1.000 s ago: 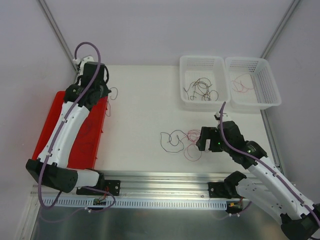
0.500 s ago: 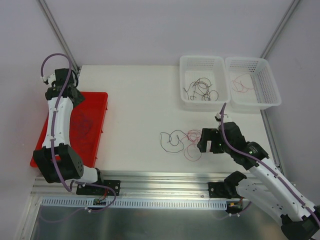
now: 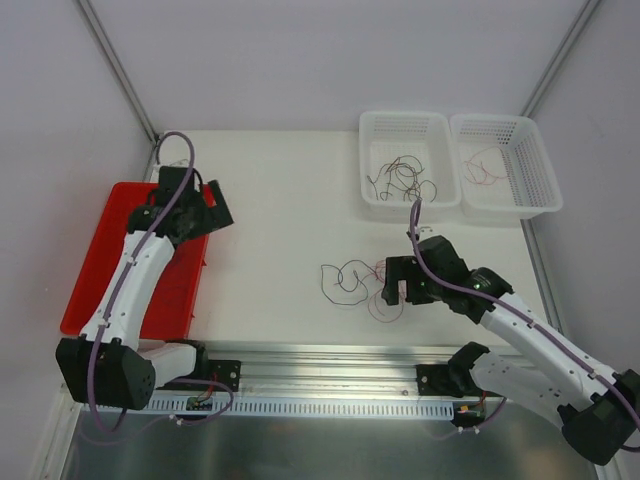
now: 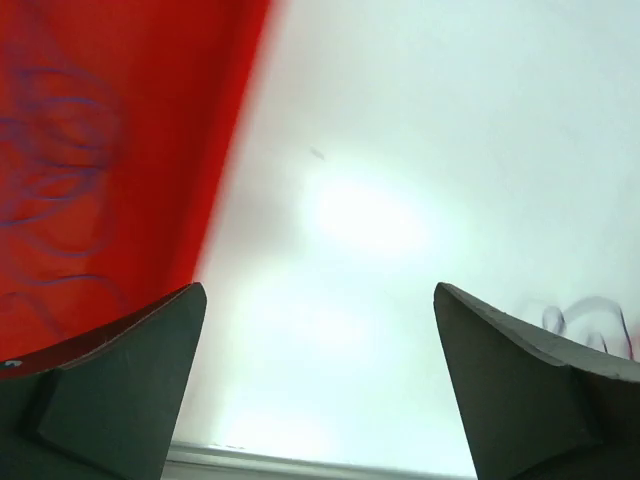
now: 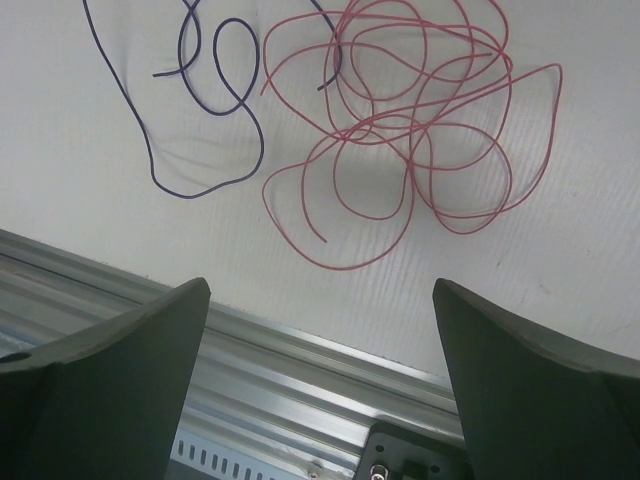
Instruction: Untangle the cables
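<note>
A white table (image 3: 280, 200) fills the scene between pale walls. A red tray (image 3: 85, 280) lies at its left edge and two white baskets stand side by side at upper right. The left basket (image 3: 403, 117) holds dark cables (image 3: 405, 178) and the right basket (image 3: 545, 170) holds a red strand (image 3: 485, 168). The left gripper (image 3: 215, 215) hovers at the tray's right edge, its jaws spread wide with nothing between them. The left wrist view shows faint purple loops (image 4: 50, 150) lying in the tray. The right gripper (image 3: 400, 290) sits in the lower middle of the top view, also spread wide and empty, just right of the tangle (image 3: 360, 280) on the bare table. From its wrist camera the tangle lies directly ahead, in the upper half of the frame. It stretches left to right, with the purple cable (image 5: 240, 120) on the left and the red cable (image 5: 420, 130) coiled on the right. The two cross only near the top middle. The right arm is plainly the nearer one, and the left is well apart from the tangle. The red coil looks the easier reach.
</note>
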Tool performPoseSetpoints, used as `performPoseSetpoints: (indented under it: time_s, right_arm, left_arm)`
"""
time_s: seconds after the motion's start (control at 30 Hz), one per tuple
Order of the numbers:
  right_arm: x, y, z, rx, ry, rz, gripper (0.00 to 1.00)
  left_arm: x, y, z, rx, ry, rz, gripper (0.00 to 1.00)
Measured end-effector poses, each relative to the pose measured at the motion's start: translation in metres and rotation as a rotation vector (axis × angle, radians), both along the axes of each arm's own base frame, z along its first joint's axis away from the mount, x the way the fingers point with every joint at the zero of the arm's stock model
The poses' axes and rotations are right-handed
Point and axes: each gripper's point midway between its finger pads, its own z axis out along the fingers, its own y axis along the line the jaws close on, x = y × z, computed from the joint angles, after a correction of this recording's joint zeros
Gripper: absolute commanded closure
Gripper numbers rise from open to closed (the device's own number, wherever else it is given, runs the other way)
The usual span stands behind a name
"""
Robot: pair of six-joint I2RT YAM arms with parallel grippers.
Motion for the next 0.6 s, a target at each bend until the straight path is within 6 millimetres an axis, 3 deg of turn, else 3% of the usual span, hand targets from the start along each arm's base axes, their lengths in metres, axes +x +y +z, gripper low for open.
performPoseSetpoints:
  time_s: [0.1,0.3,0.6]
  right_arm:
    - [0.002,0.005,-0.004,-0.011,0.01,0.009,0.0]
    - [0.008,0.009,-0.002,0.0,-0.01,-0.005,0.0]
    - [0.011,0.002,-0.005,-0.003,-0.037,-0.055,0.0]
  left_arm:
    - [-0.011,-0.062,-0.017,-0.073,0.033,-0.212,0.01]
    - [-0.04,-0.154,-0.048,-0.138,0.123,-0.464,0.04]
    - [-0.045,-0.256,-0.103,-0.098,0.278,-0.632,0.08]
